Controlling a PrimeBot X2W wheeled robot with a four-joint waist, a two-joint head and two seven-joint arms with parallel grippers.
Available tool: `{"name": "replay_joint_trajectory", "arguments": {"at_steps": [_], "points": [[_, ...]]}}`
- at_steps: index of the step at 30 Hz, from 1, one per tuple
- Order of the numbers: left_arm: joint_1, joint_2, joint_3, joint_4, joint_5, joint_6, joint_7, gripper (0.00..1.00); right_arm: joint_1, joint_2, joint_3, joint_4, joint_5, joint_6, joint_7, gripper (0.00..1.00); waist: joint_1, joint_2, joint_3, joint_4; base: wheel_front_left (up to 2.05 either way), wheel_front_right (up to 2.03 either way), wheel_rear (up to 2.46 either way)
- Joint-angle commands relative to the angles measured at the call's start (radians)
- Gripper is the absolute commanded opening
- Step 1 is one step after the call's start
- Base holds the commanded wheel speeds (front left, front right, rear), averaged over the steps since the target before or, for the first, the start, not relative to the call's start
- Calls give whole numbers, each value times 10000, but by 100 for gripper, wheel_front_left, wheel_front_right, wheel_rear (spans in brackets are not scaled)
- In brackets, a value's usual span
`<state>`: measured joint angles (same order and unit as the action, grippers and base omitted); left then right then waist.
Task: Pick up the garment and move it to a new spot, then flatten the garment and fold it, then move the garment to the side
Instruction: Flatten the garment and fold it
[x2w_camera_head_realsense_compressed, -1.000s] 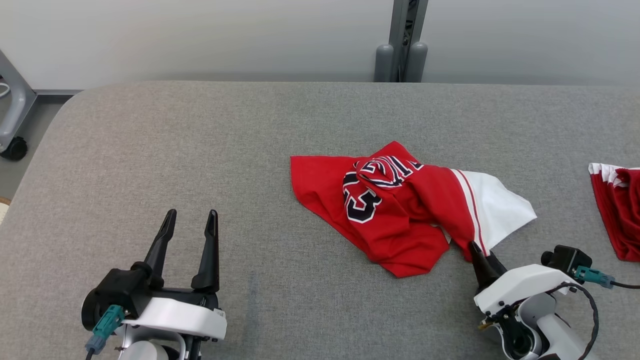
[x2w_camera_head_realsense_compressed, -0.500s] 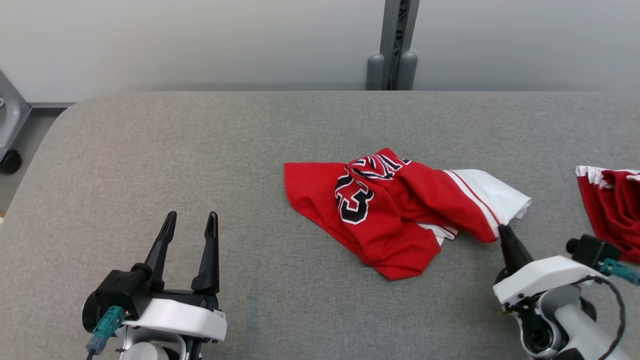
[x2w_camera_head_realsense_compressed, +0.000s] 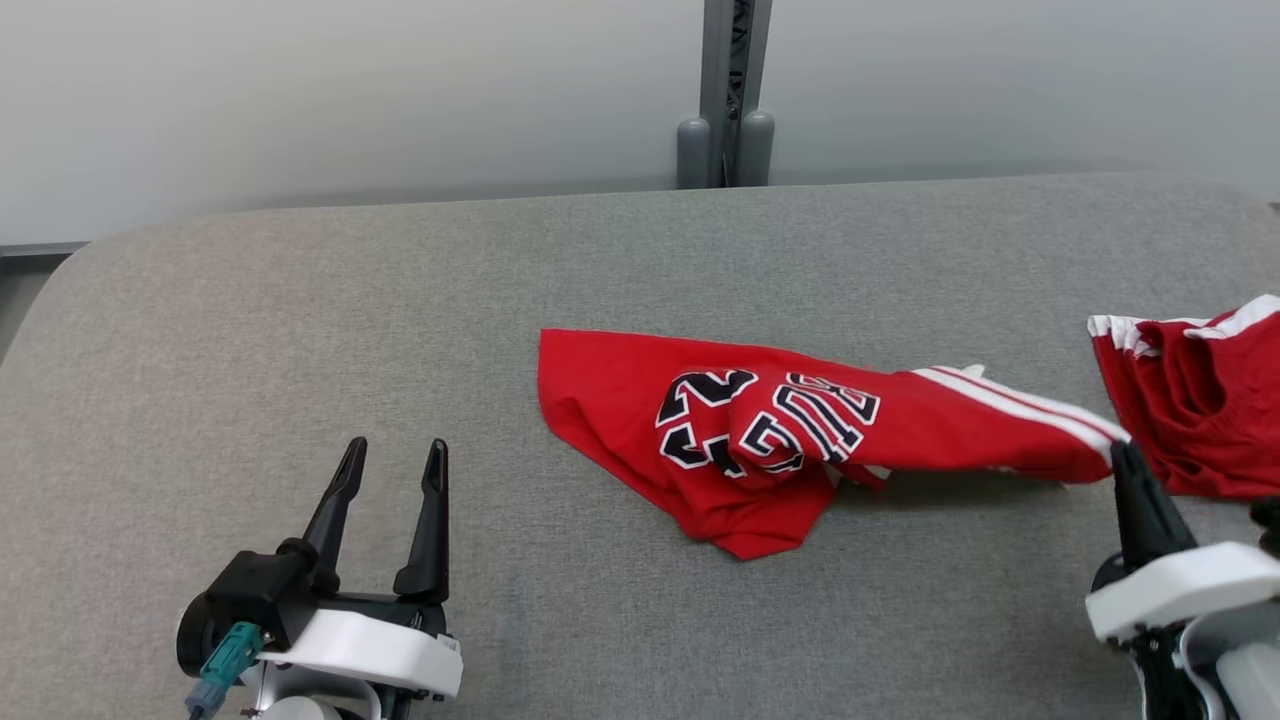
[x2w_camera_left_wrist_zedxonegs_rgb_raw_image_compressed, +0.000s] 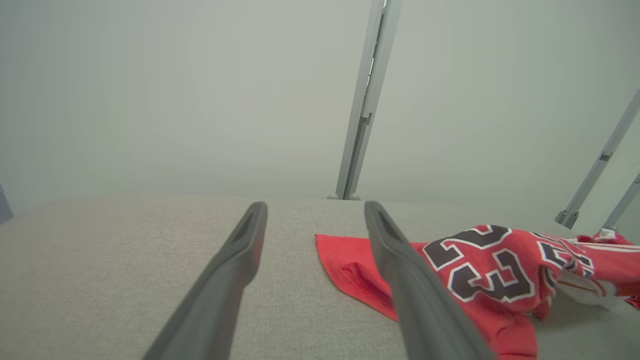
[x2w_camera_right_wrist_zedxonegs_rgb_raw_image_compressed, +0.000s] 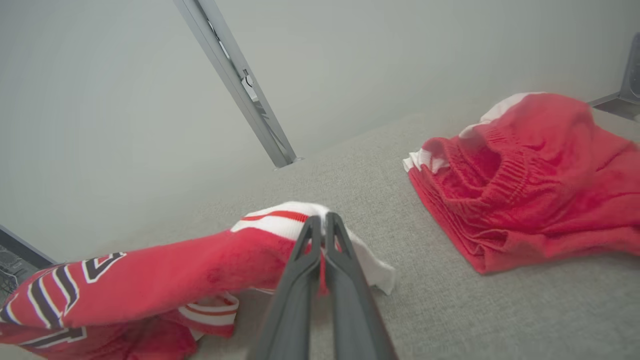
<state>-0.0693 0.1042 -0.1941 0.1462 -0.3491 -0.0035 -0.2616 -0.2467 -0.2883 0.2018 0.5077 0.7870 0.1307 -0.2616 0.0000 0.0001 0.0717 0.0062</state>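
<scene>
The garment (x2w_camera_head_realsense_compressed: 790, 430) is a red jersey with dark numbers and white striped trim, stretched out across the middle of the grey table (x2w_camera_head_realsense_compressed: 300, 330). My right gripper (x2w_camera_head_realsense_compressed: 1122, 455) is shut on its white-striped end, which hangs lifted above the surface. The right wrist view shows the pinch, with the right gripper (x2w_camera_right_wrist_zedxonegs_rgb_raw_image_compressed: 323, 219) clamped on the garment (x2w_camera_right_wrist_zedxonegs_rgb_raw_image_compressed: 210, 265) at its trim. My left gripper (x2w_camera_head_realsense_compressed: 395, 455) rests open at the lower left, well apart from the cloth. In the left wrist view the left gripper (x2w_camera_left_wrist_zedxonegs_rgb_raw_image_compressed: 314, 209) holds nothing, and the garment (x2w_camera_left_wrist_zedxonegs_rgb_raw_image_compressed: 480, 270) lies to its right.
A second red garment (x2w_camera_head_realsense_compressed: 1195, 410) with white trim and an elastic waistband lies bunched at the table's right edge, close behind my right gripper; the right wrist view shows this second red garment (x2w_camera_right_wrist_zedxonegs_rgb_raw_image_compressed: 525, 180) too. A grey metal post (x2w_camera_head_realsense_compressed: 728, 90) stands behind the table's far edge.
My right gripper shut on the garment's white-striped end and pulled it to the right and up, stretching the jersey out. The camera turned right. The left arm stayed put.
</scene>
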Motion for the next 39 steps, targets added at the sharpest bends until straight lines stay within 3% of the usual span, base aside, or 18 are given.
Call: {"name": "replay_joint_trajectory", "arguments": {"at_steps": [1, 10, 24, 25, 26, 27, 28, 39], "points": [[-77, 3, 27, 36, 56, -46, -36, 100, 335, -5, -89, -104, -231, 1, -52, 0, 0, -1, -12, -78, 0, 0, 0], [-166, 34, 39, 127, -15, -9, -36, 100, 1523, 273, 205, 606, -467, 3, 110, 0, 0, -1, 49, -420, 0, 0, 0], [-413, 10, -39, 380, -94, -57, -36, 100, 1387, 445, 1026, 2023, -647, 0, 543, 0, 0, -1, 205, -600, 0, 0, 0], [-430, -1, -54, 398, -102, -62, -36, 100, 1329, 483, 1054, 2127, -640, 0, 509, 12, 0, -1, 203, -585, 0, 0, 0], [-445, -12, -71, 406, -106, -70, -36, 100, 1236, 527, 1078, 2174, -630, 0, 461, 36, 0, -1, 200, -566, 0, 0, 0], [-456, -16, -79, 416, -114, -74, -36, 100, 1147, 542, 1064, 2170, -631, 0, 373, 91, 0, -1, 200, -547, 0, 0, 0], [-464, -10, -79, 432, -121, -79, -36, 100, 1071, 554, 1036, 2152, -620, 0, 294, 100, 0, -1, 196, -529, 0, 0, 0], [-583, 28, -147, 508, -158, -124, -36, 100, 629, 540, 336, 1314, -1129, 1, -50, 100, 0, -1, 183, -328, 0, 0, 0]]}}
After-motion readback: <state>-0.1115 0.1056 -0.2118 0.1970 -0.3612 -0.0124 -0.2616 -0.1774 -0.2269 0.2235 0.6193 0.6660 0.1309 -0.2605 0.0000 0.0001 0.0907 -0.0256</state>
